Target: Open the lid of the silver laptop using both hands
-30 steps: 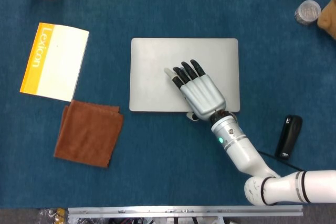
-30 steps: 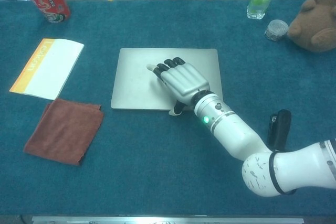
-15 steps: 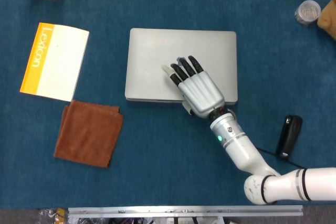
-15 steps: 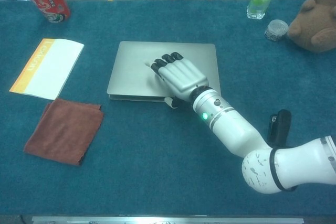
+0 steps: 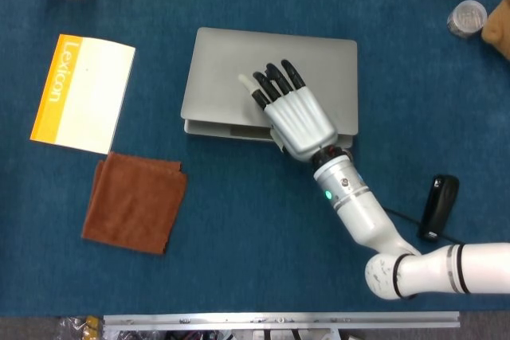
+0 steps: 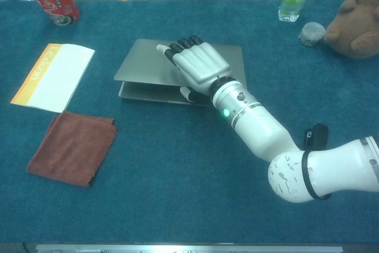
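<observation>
The laptop (image 5: 239, 77) lies near the middle of the counter (image 5: 263, 236), its lid (image 6: 148, 63) raised a little off the base (image 6: 148, 93), so a gap shows along the front edge. The right hand (image 5: 291, 113) grips the lid's front edge: fingers (image 5: 271, 81) laid close together flat on top, thumb (image 6: 188, 93) tucked under the lid. The left hand is out of both views. Toward the counter's left edge lie a booklet (image 5: 84, 93) and a brown cloth (image 5: 134, 202), just touching. A black stapler (image 5: 439, 207) sits near the right edge.
</observation>
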Action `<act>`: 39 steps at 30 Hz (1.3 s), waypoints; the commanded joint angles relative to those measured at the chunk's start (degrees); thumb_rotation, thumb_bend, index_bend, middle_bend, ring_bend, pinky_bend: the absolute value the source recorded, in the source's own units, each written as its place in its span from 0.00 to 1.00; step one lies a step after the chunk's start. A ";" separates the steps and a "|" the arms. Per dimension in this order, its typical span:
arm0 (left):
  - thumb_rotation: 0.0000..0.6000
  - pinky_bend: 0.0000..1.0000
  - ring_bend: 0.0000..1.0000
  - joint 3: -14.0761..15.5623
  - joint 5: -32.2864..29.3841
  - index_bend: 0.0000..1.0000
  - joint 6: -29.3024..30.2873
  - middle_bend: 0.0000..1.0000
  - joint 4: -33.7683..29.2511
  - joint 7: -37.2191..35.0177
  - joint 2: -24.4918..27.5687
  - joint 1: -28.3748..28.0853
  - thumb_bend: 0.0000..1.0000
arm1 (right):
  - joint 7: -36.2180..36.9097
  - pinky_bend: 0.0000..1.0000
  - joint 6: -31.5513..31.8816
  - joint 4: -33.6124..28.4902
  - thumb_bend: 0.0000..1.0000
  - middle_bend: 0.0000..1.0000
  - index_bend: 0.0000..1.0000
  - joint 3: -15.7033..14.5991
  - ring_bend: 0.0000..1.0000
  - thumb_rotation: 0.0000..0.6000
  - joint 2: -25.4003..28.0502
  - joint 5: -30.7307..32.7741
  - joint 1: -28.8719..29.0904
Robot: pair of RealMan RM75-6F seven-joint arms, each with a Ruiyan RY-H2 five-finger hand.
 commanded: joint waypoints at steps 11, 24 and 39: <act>0.85 0.05 0.09 4.41 9.80 0.21 -8.43 0.18 0.38 -4.02 1.97 -8.30 0.47 | -2.27 0.06 1.45 -1.18 0.36 0.13 0.05 2.12 0.00 1.00 0.96 1.54 2.56; 0.59 0.04 0.04 6.96 17.49 0.17 -14.55 0.10 0.56 -6.28 0.25 -17.73 0.47 | -3.63 0.06 3.40 -2.45 0.36 0.13 0.05 2.94 0.00 1.00 1.98 3.16 4.02; 0.57 0.03 0.01 8.04 18.78 0.11 -20.89 0.06 2.02 -8.15 -5.73 -26.56 0.47 | -4.20 0.06 4.70 -3.21 0.36 0.13 0.05 2.96 0.00 1.00 2.70 4.42 5.39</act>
